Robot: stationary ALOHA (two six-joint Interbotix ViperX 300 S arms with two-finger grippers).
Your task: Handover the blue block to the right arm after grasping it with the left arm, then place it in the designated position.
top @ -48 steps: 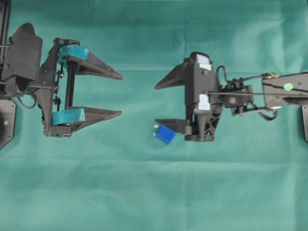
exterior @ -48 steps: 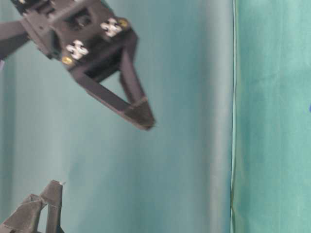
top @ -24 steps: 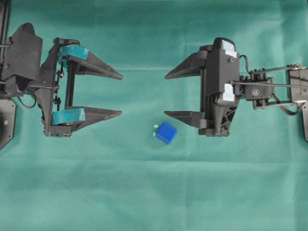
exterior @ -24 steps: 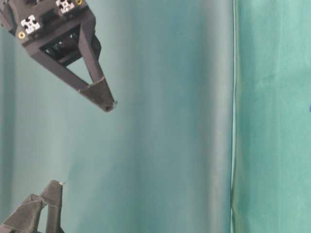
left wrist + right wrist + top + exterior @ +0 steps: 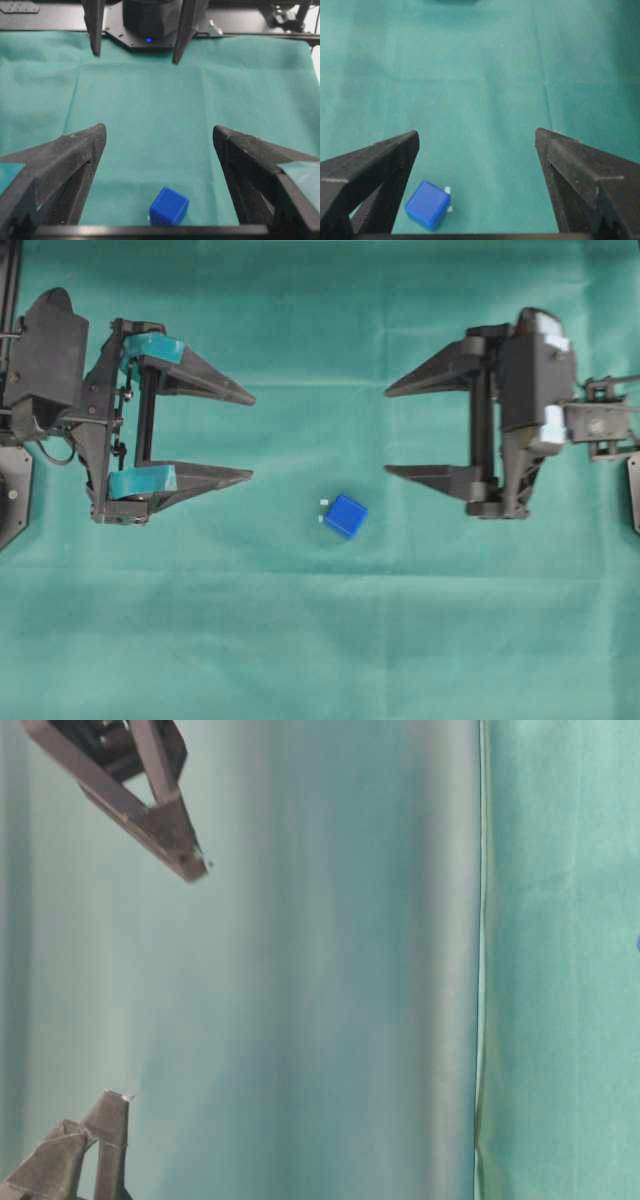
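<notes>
On the table, cloth: your green cloth (image 5: 320, 640) covers the whole work surface, faintly creased.
Left arm: your left gripper (image 5: 250, 436), teal tape near its finger bases, sits at the left of the overhead view with fingers spread wide, holding and touching nothing.
Right arm: your right gripper (image 5: 388, 431), all black, sits at the right, jaws just as wide and empty.
Blue block: your blue block (image 5: 345, 515) rests on the cloth between the two grippers, below their line in the overhead view, apart from both and nearer the right fingertips.
Designated position: small white marks (image 5: 323, 511) peek out at the block's left edge.
</notes>
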